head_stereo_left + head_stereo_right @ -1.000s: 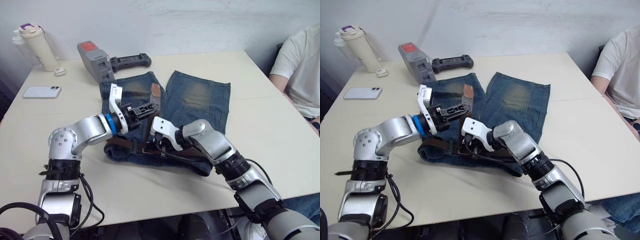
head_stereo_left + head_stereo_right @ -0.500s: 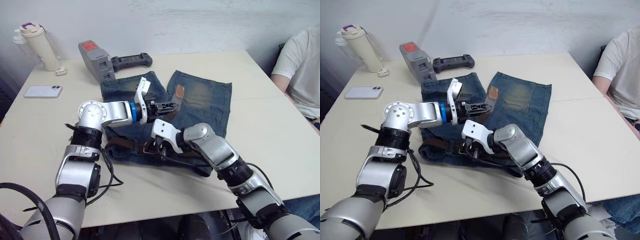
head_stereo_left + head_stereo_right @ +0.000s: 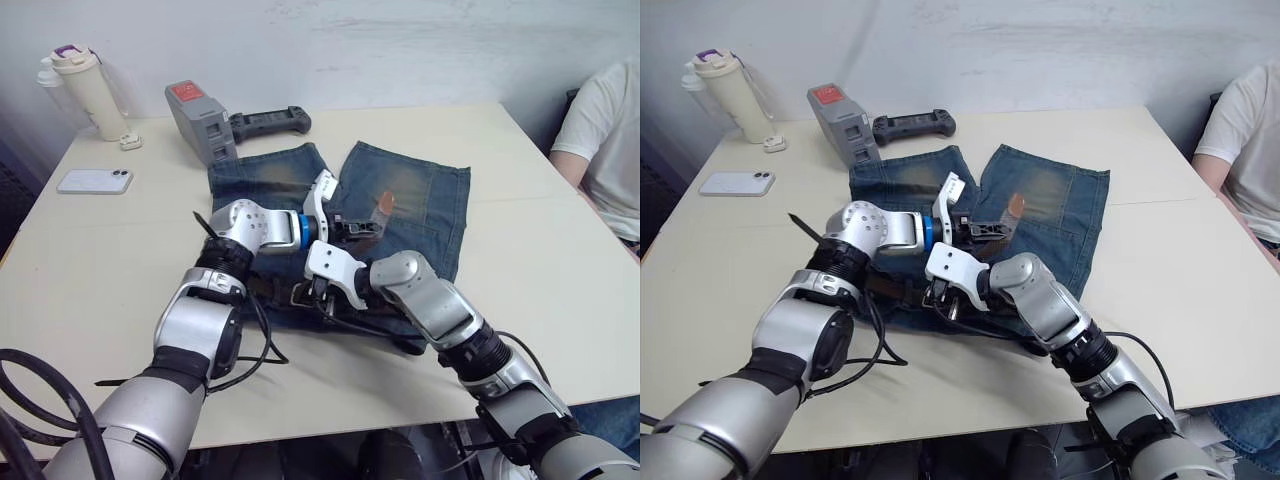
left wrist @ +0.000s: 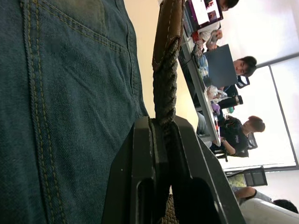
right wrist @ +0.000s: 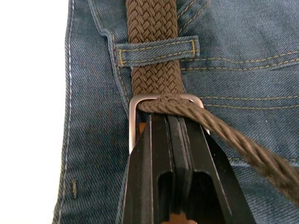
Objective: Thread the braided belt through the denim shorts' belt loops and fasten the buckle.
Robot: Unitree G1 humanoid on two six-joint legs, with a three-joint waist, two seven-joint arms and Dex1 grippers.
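Observation:
The denim shorts (image 3: 420, 195) lie flat mid-table, legs pointing away from me. The braided belt (image 5: 154, 70) runs along the waistband under a belt loop (image 5: 156, 49). It passes through the silvery buckle (image 5: 134, 107) and comes out slanting to one side. My right gripper (image 3: 318, 292) sits at the waistband's near edge, shut on the buckle. My left gripper (image 3: 353, 228) hovers over the shorts' middle, shut on the belt's free end. The tan leather tip (image 3: 383, 206) sticks up beyond the left gripper's fingers (image 4: 140, 154).
At the table's far left stand a grey box device (image 3: 200, 122), a black controller (image 3: 270, 122), a phone (image 3: 92, 181) and a cream bottle (image 3: 85, 92). A person in a white shirt (image 3: 605, 130) sits at the right edge.
My left gripper has swung right across the shorts, carrying the belt's free end from the left leg toward the middle. The right gripper has stayed at the buckle.

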